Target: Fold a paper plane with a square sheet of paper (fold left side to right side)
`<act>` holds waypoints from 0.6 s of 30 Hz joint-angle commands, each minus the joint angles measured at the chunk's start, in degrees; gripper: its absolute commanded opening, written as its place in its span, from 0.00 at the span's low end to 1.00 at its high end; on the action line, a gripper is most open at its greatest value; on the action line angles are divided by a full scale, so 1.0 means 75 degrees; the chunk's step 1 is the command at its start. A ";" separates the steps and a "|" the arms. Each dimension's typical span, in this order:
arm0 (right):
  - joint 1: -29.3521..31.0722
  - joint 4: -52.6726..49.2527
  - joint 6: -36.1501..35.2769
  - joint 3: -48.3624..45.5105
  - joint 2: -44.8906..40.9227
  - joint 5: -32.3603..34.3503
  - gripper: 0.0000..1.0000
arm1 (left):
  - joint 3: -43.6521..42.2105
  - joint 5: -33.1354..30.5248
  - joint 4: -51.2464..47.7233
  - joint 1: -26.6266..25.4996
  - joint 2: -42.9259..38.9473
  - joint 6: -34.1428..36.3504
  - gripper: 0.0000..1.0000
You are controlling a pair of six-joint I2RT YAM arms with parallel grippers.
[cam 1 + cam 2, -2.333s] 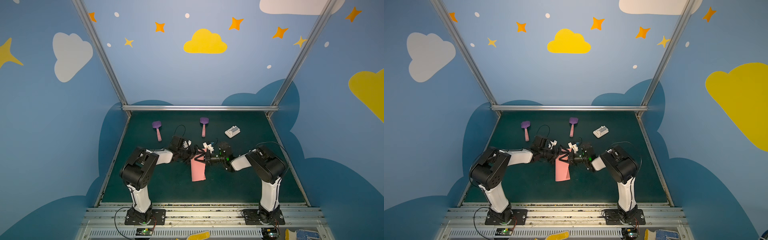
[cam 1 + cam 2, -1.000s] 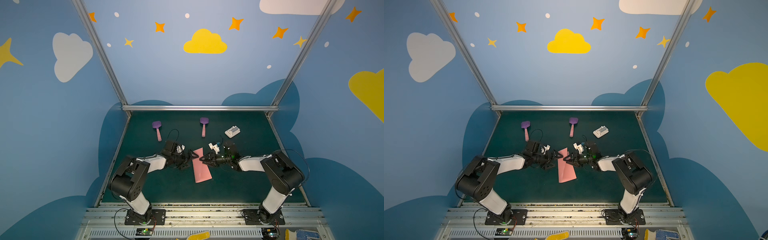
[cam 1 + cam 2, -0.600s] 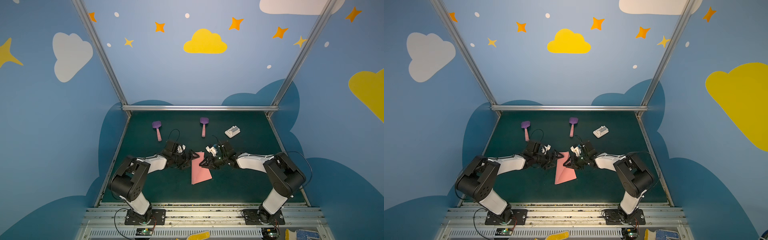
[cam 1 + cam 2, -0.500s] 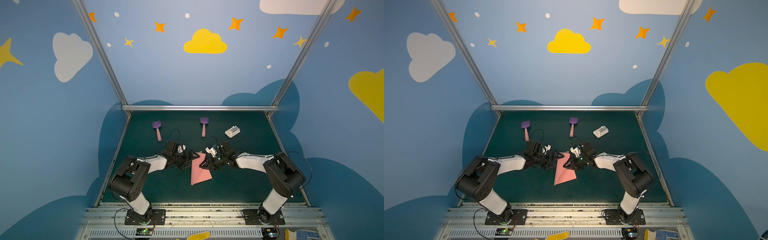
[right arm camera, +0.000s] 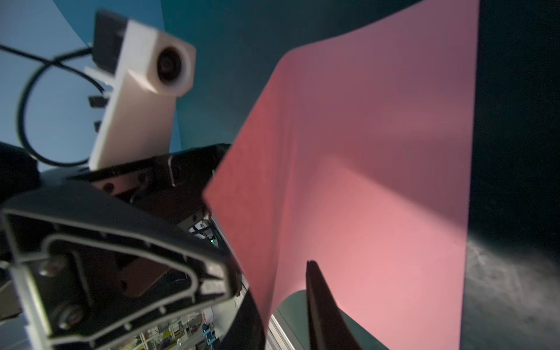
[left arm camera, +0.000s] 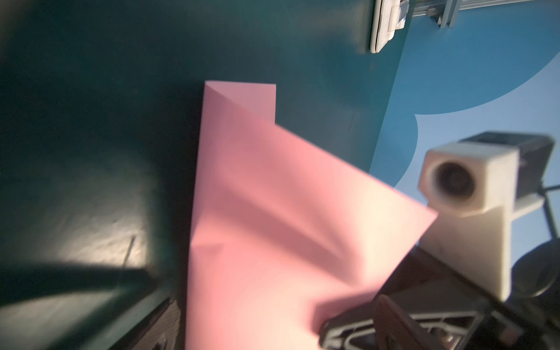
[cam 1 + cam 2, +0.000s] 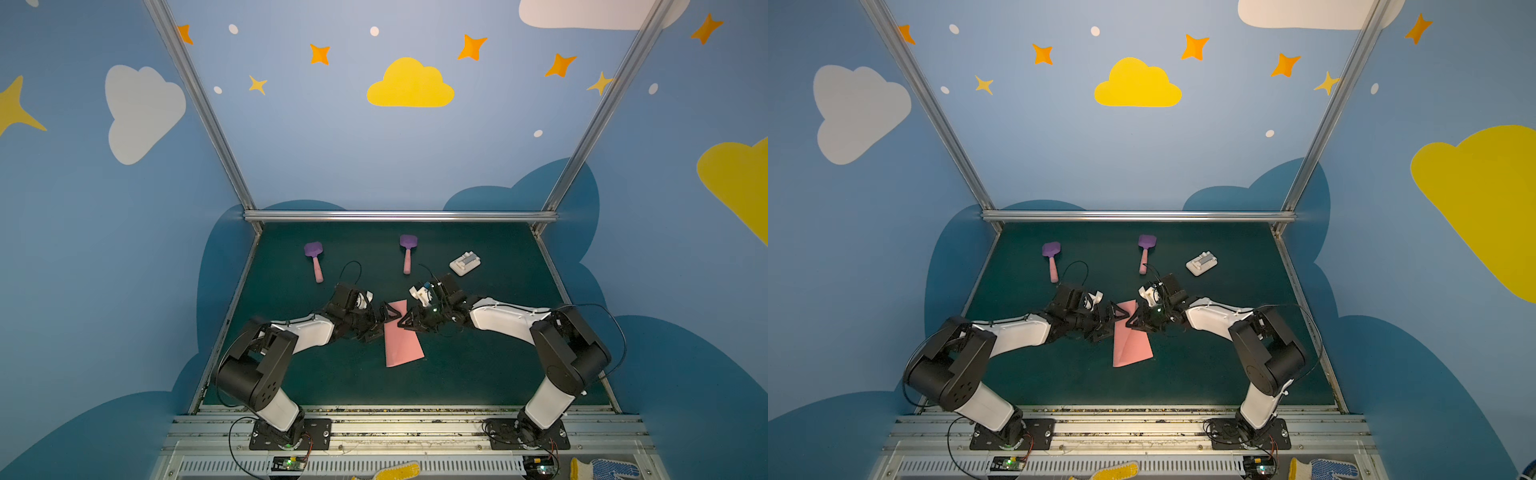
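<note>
Salmon-pink square sheet of paper (image 7: pixel 401 338), folded to a narrow strip, lies on the green table (image 7: pixel 478 365), lower centre in both top views. Its upper layer is raised along the frame-right edge. The right tool (image 7: pixel 405 323) meets that edge from the right, its jaws narrow but still apart; in the right wrist view the raised layer passes between the fingers (image 5: pixel 318 303). The left tool (image 7: pixel 381 323) sits at the sheet's upper left edge, jaws spread wide. Farther back lie two purple spatulas (image 7: pixel 314 259) (image 7: pixel 407 253) and a white block (image 7: pixel 465 263), well apart from the sheet.
</note>
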 commanded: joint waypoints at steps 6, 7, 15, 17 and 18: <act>-0.0259 0.0106 0.0139 0.0675 0.0537 -0.0308 0.29 | -0.0267 -0.0413 -0.0181 0.0007 -0.0610 -0.0014 1.00; -0.0278 0.0091 0.0138 0.0752 0.0607 -0.0349 0.29 | -0.0275 -0.0426 -0.0182 0.0007 -0.0632 -0.0014 1.00; -0.0268 -0.0861 -0.0172 0.1480 0.1220 -0.0293 0.20 | -0.0327 -0.0703 -0.0338 0.0098 -0.0864 -0.0058 1.00; -0.0265 -0.1098 -0.0276 0.1576 0.1302 -0.0265 0.18 | -0.0356 -0.0854 -0.0397 0.0179 -0.0917 -0.0094 1.00; -0.0254 -0.1175 -0.0314 0.1595 0.1321 -0.0250 0.17 | -0.0366 -0.0912 -0.0421 0.0233 -0.0919 -0.0123 1.00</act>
